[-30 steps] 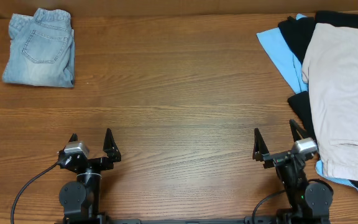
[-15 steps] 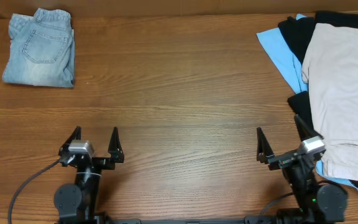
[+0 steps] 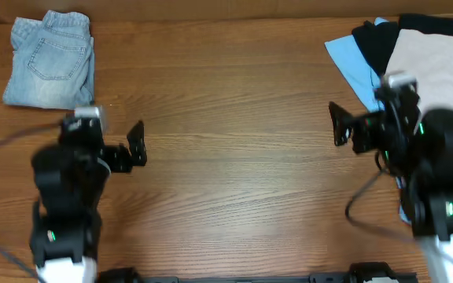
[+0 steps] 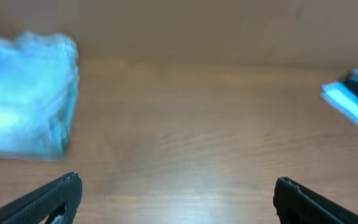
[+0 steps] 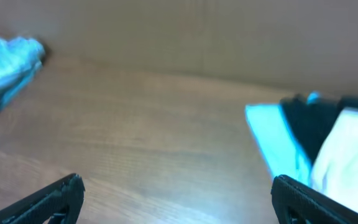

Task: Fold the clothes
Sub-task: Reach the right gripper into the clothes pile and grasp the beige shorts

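And they're off! Both arms have lifted from the near edge and swung out over the table (image 3: pixel 226 94). The left gripper (image 4: pixel 178 185) is spread wide and holds nothing. The right gripper (image 5: pixel 176 183) is just as wide and empty, and it now sits beside the heap in the far right corner: beige shorts (image 3: pixel 439 67) on top of a black piece (image 3: pixel 374 39) and a light-blue piece (image 3: pixel 349 59). The denim (image 3: pixel 51 59) lies folded in the far left corner. The shorts look like the next pick.
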